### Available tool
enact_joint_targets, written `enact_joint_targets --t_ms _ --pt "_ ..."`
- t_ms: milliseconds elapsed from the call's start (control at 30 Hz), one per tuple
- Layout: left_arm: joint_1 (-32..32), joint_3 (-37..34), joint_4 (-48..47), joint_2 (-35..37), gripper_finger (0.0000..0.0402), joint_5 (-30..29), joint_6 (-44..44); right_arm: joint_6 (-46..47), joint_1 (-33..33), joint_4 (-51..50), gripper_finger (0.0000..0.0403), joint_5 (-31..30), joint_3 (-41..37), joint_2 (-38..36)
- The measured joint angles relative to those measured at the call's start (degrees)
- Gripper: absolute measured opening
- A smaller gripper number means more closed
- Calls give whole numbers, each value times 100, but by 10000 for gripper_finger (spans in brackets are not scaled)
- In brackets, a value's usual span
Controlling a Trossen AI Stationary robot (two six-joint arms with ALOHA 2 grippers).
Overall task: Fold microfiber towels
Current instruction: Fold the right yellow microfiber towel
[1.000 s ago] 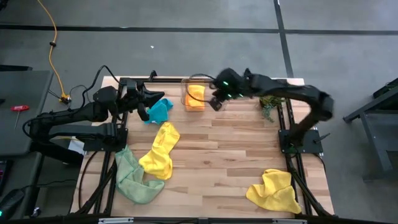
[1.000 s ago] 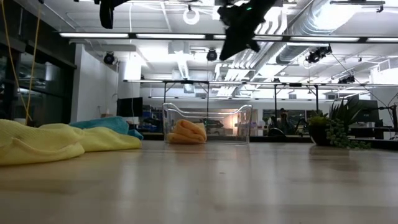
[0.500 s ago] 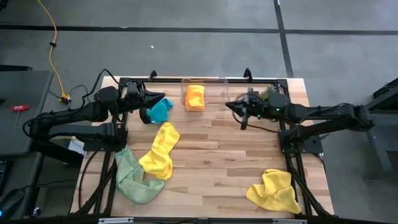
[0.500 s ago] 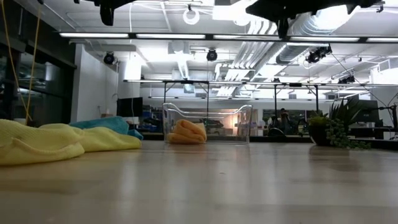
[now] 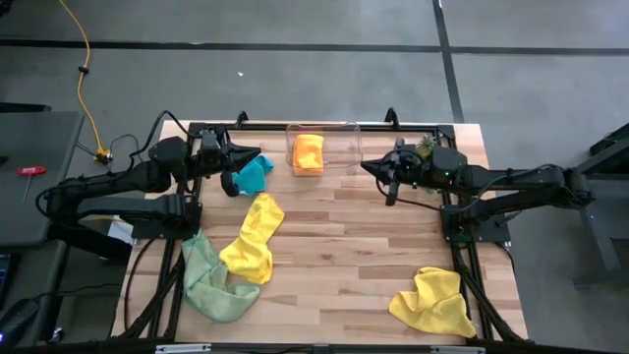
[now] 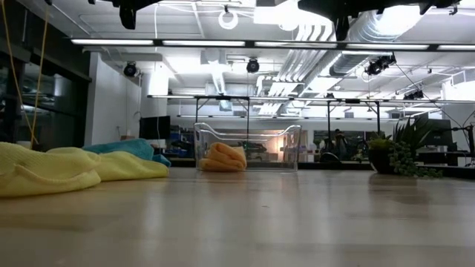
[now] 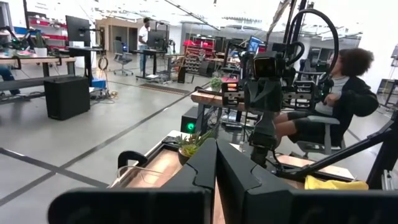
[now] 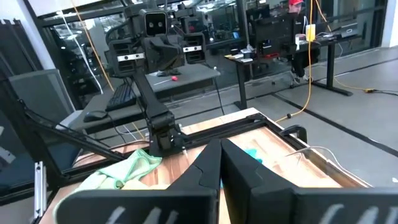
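Five microfiber towels show in the high view. An orange one (image 5: 309,152) lies in the clear bin (image 5: 344,147). A teal one (image 5: 254,175) is bunched at the far left. A yellow one (image 5: 254,236) and a light green one (image 5: 208,280) lie crumpled at the left. A second yellow one (image 5: 432,303) lies crumpled at the near right. My left gripper (image 5: 257,156) is shut, level, high over the teal towel. My right gripper (image 5: 365,167) is shut, level, just right of the bin. The two point at each other and hold nothing.
A small potted plant (image 5: 425,157) stands at the far right, under my right arm. Black frame rails (image 5: 246,126) run along the table's far edge and sides. Bare wood (image 5: 354,246) lies in the table's middle. A person (image 7: 348,99) sits beyond the table's right side.
My right gripper has drawn back from over the bin toward the table's right edge. It has tipped up from pointing down to pointing level, and it stayed shut. Most of that happened in the first half second. The towels have not moved.
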State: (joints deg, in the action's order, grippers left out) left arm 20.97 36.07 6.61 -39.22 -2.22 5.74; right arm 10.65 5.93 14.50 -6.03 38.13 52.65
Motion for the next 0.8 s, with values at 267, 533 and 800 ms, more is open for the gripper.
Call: enact_joint_targets --t_ms 267,533,800 --pt "0 0 0 0 0 -15 2 1026 0 0 0 25 4 2" --pt "-1 0 1 0 0 -15 2 1704 -324 -1579 16 368 485 95" --pt "0 0 -1 0 0 -15 2 2224 -1700 -6057 101 541 2306 1446"
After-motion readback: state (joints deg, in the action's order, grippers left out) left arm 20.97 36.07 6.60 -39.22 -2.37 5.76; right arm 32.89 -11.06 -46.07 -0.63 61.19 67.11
